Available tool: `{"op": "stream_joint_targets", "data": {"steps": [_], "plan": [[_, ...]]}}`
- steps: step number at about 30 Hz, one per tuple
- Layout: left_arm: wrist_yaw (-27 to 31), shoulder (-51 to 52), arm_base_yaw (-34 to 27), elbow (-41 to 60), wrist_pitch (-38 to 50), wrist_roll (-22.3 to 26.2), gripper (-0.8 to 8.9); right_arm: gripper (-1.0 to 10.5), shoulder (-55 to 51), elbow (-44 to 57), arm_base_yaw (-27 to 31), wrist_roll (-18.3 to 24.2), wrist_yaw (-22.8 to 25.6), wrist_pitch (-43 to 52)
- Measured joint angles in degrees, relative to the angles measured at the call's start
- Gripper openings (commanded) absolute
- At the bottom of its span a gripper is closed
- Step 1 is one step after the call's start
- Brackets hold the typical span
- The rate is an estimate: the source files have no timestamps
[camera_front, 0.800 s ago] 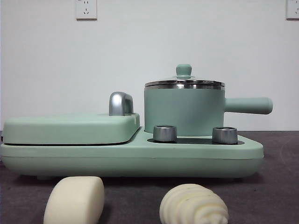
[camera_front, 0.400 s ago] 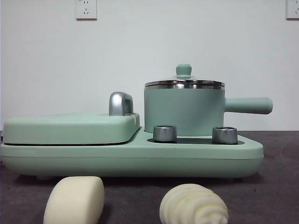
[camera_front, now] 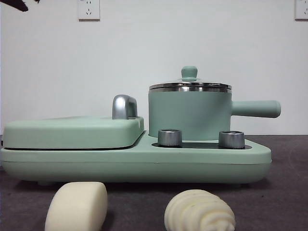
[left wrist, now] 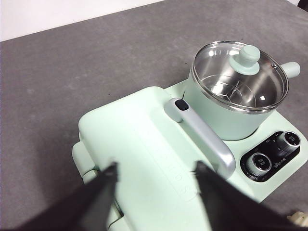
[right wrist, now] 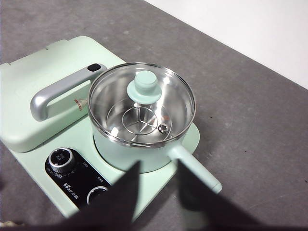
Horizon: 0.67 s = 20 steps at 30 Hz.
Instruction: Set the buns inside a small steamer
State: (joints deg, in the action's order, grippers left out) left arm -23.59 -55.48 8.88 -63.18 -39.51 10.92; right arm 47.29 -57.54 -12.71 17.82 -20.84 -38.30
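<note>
White wall and grey table (camera_front: 288,192) frame my feed. Since 0.5 s ago, 1 change: a black arm tip (camera_front: 14,5) has entered the top-left corner. Left gripper (left wrist: 154,175), jaws apart, hovers over the hinged plate (left wrist: 139,159). Both buns, the smooth bun (camera_front: 77,207) and the ridged bun (camera_front: 199,211), lie untouched in front of the appliance. Steamer (camera_front: 190,113) remains lidded (right wrist: 144,89). Right gripper (right wrist: 156,180), jaws apart, hangs above its handle (right wrist: 195,168). I judge lid removal comes first.
</note>
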Motion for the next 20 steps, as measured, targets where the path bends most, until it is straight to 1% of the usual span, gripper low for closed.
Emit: {"op": "stream_joint_targets", "data": {"steps": [7, 10, 13, 17, 20], "plan": [[0.0, 0.0, 0.02, 0.0, 0.04, 0.11, 3.43, 2.8, 0.0, 0.0, 0.0, -0.07, 0.44, -0.04], [0.0, 0.0, 0.35, 0.0, 0.22, 0.11, 3.43, 3.0, 0.0, -0.02, 0.0, -0.37, 3.04, -0.63], [0.0, 0.0, 0.98, 0.0, 0.76, 0.09, 3.43, 3.0, 0.0, -0.02, 0.0, -0.74, 4.33, -2.71], [0.0, -0.57, 2.4, -0.04, 3.61, 0.02, 3.42, 3.0, 0.0, -0.02, 0.0, -0.87, 4.63, -3.15], [0.0, -2.86, 4.72, -0.17, 7.58, 0.02, 3.42, 3.0, 0.09, -0.02, 0.0, -1.62, 4.61, -2.97]]}}
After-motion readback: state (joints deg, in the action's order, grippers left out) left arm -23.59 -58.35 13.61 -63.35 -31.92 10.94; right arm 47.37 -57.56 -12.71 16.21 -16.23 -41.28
